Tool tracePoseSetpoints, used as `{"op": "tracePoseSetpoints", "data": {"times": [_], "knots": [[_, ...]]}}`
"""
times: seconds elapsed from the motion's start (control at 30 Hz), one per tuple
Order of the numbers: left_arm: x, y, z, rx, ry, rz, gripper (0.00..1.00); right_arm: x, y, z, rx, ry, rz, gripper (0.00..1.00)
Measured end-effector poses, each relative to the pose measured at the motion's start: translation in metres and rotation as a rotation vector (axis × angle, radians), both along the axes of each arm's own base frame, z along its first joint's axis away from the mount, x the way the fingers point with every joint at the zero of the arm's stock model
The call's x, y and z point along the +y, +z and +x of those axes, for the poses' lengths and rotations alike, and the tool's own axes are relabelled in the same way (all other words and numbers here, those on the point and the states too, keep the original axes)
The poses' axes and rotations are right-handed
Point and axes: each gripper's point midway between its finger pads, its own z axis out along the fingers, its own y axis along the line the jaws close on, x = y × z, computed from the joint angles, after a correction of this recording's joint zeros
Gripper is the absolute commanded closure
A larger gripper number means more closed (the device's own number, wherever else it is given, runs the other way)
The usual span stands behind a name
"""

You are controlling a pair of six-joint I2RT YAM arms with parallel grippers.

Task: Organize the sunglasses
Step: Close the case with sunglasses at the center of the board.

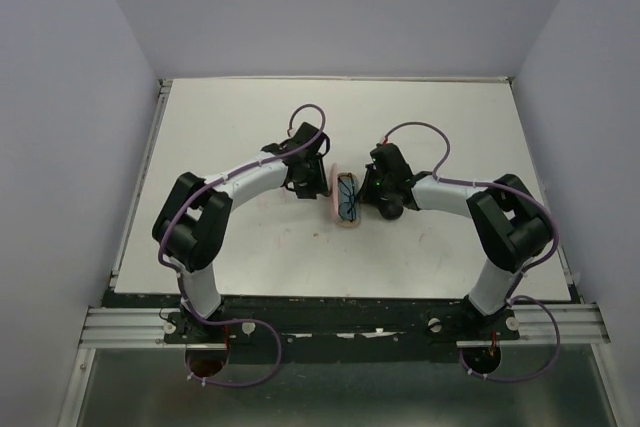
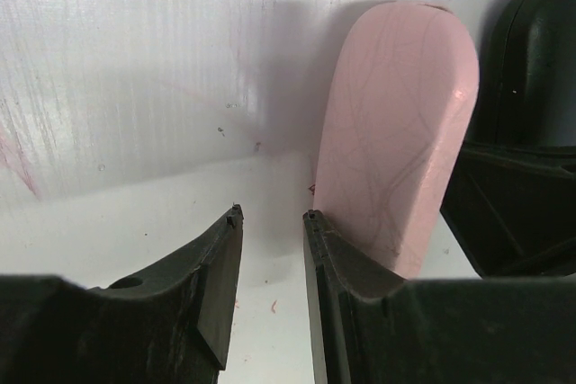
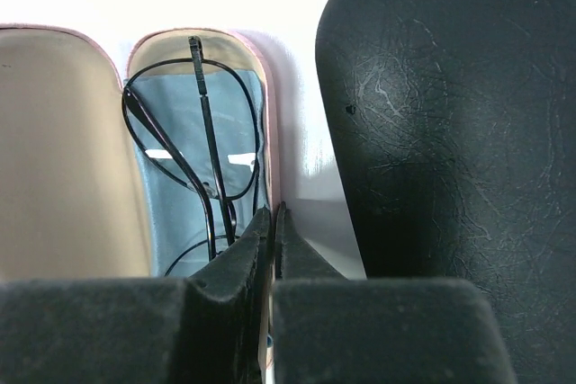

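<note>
Sunglasses (image 3: pixel 205 132) lie folded in the open pink case (image 2: pixel 396 123) at mid-table (image 1: pixel 450 127). The right gripper (image 3: pixel 273 222) has its 2 fingers all but closed. It pinches the case's right rim just beside the sunglasses, with a black case (image 3: pixel 432 132) close on its right. The left gripper (image 2: pixel 273 222) is slightly parted and empty, 1 finger against the pink shell. White table extends to its left.

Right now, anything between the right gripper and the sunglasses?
Nothing visible. The sunglasses already lie uncovered in the open pink case, lid open. The right gripper sits closed on that case's rim; the black case stands beside it, not between.
</note>
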Motion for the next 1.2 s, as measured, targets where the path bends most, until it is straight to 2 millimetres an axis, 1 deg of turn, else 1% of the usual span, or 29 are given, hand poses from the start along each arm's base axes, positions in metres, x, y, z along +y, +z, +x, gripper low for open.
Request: {"op": "tracePoseSetpoints", "data": {"times": [0.1,0.2,0.27,0.33,0.43,0.6,0.7,0.93,1.03,1.2], "knots": [[0.001,-0.002,-0.001,-0.005,0.0,-0.003,0.56,0.0,0.0,0.0,-0.004,0.008,-0.005,0.95],[0.005,-0.003,-0.007,-0.009,-0.001,-0.022,0.55,-0.001,0.0,0.0,-0.009,0.018,-0.011,0.96],[0.007,0.001,-0.012,-0.012,-0.006,-0.051,0.54,-0.001,0.0,0.0,-0.012,0.025,-0.015,0.97],[0.006,0.006,-0.013,-0.025,-0.011,-0.093,0.53,-0.001,0.0,0.0,-0.015,0.031,-0.018,0.97],[0.0,0.015,-0.009,-0.04,-0.022,-0.194,0.52,-0.001,0.0,0.0,-0.019,0.039,-0.022,0.97],[-0.009,0.02,-0.006,-0.032,-0.047,-0.32,0.5,-0.001,0.0,-0.001,-0.022,0.053,-0.025,0.99],[-0.018,0.024,-0.003,-0.034,-0.071,-0.379,0.48,-0.001,0.0,0.0,-0.025,0.058,-0.028,0.99],[-0.025,0.015,0.001,0.007,-0.082,-0.386,0.42,-0.003,0.001,0.002,-0.039,0.068,-0.047,0.99],[-0.029,0.011,0.002,0.021,-0.091,-0.359,0.42,-0.003,0.0,0.002,-0.04,0.071,-0.05,0.99],[-0.034,-0.006,-0.002,0.058,-0.102,-0.302,0.42,0.005,0.001,-0.002,-0.036,0.095,-0.042,0.99]]}}
